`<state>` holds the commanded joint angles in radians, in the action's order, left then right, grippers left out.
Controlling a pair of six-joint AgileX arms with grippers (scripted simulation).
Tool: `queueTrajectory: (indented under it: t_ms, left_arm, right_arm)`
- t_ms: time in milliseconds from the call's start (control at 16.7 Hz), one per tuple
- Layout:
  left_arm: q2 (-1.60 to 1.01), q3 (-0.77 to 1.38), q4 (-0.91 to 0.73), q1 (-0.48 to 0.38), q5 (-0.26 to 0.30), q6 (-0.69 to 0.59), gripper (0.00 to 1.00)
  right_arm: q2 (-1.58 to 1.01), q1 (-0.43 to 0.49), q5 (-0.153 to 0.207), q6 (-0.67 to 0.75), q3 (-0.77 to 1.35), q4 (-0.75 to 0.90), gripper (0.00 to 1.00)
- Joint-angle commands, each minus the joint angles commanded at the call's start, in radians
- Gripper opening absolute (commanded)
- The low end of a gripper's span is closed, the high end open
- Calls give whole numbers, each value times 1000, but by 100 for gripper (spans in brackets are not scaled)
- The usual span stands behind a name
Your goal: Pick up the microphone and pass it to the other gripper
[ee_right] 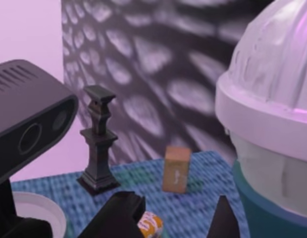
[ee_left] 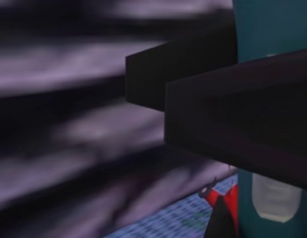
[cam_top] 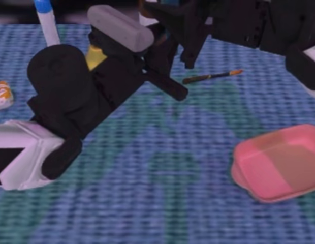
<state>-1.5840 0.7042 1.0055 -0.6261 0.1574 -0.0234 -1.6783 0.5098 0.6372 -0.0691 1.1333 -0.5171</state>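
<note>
The left arm (cam_top: 71,96) is seen looming over the desk's (cam_top: 162,203) left half, raised high and stretched toward the far edge. Its left pincer (ee_left: 148,96) is clenched on the microphone (ee_left: 272,29): one fingertip is seen low beside the teal handle. The microphone is thus held in the air over the middle of the far edge, its whitish head (ee_right: 272,84) just beside the right pincer (ee_right: 180,201), whose fingers are on either side of the handle. Lower down, a pink tray (cam_top: 279,162) is found at the right edge, a thin paintbrush (cam_top: 213,76) farther back, and a blue-capped white tube (cam_top: 47,20) by the far left corner.
</note>
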Motion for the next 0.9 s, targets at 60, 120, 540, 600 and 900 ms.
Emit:
queueTrajectory:
  t_ms: [60,120,540,600,900]
  left_arm:
    - [0,0,0,0,0,0,0]
    - [0,0,0,0,0,0,0]
    - [0,0,0,0,0,0,30]
    - [0,0,0,0,0,0,38]
    - [0,0,0,0,0,0,75]
  right_arm:
    - [0,0,0,0,0,0,0]
    - [0,0,0,0,0,0,0]
    - [0,0,0,0,0,0,0]
    - [0,0,0,0,0,0,0]
    - [0,0,0,0,0,0,0]
